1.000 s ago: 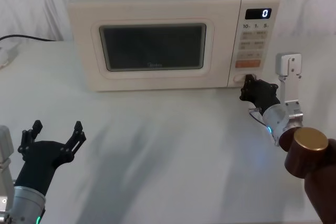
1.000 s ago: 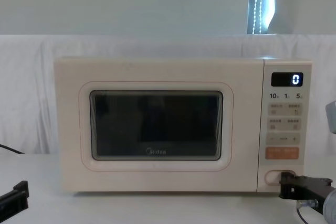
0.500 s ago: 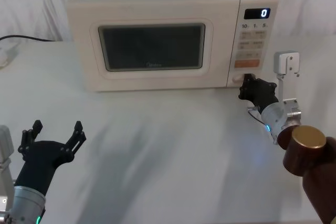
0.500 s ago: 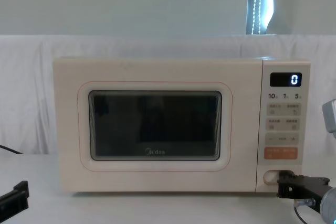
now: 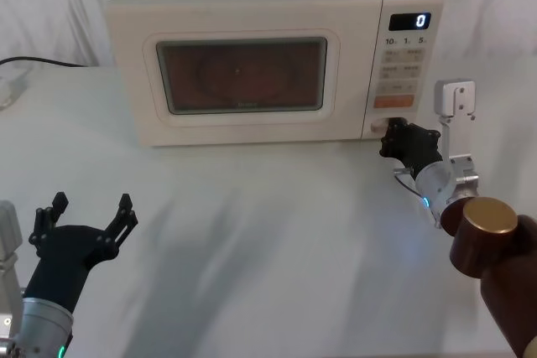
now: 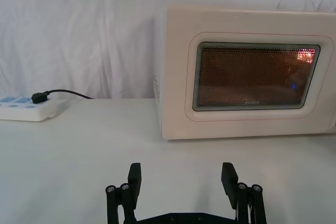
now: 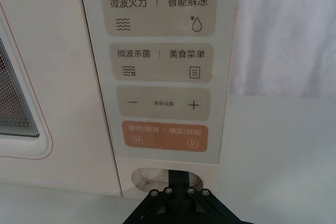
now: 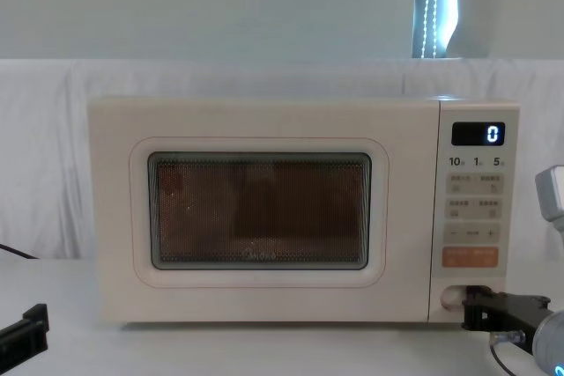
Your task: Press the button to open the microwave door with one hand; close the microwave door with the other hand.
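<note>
One change stands out: the microwave (image 8: 264, 209) window, dark half a second ago, now glows orange inside, which suggests the door latch has released. The right gripper (image 5: 394, 133) sits low at the microwave's right front corner, its tip pushed into the button (image 7: 152, 176) below the orange key (image 7: 165, 136); whether its jaws are parted I cannot tell. The microwave door (image 5: 242, 75) looks flush, not swung out. The left gripper (image 5: 88, 218) hovers spread wide and empty over the counter (image 5: 268, 232), well in front of the microwave's left side, placed to close later.
</note>
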Tool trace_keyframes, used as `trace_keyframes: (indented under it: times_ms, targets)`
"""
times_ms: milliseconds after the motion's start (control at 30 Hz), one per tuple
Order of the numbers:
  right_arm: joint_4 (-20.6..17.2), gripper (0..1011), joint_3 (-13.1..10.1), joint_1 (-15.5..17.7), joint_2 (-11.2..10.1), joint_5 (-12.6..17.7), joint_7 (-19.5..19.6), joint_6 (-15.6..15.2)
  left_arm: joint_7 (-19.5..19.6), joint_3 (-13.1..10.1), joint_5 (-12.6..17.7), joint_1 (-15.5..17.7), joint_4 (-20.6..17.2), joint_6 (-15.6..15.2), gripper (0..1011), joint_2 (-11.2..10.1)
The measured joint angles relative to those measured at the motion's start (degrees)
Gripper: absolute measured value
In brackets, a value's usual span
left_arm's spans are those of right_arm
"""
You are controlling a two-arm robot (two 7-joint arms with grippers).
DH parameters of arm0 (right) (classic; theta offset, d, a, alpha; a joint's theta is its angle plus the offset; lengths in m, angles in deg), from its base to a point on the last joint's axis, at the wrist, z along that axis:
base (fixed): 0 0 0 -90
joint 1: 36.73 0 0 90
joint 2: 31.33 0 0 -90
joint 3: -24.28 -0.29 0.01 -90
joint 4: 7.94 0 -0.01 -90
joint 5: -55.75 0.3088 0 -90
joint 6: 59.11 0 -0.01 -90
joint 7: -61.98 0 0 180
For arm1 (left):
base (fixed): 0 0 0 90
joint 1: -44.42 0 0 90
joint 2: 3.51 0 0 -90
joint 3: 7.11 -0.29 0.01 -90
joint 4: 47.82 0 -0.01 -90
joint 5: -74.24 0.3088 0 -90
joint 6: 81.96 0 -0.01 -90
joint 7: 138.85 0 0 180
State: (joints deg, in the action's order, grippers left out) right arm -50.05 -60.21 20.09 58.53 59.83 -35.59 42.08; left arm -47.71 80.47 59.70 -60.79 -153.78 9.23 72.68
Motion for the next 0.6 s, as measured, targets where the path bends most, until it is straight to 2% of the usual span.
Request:
trace_keyframes:
  times_ms: [600]
  targets:
    - [1.50, 0, -0.11, -1.00, 0.29, -0.55, 0.34, 0.51, 0.00, 0.00, 0.00, 0.00, 0.00, 0.00, 1001, 0.00]
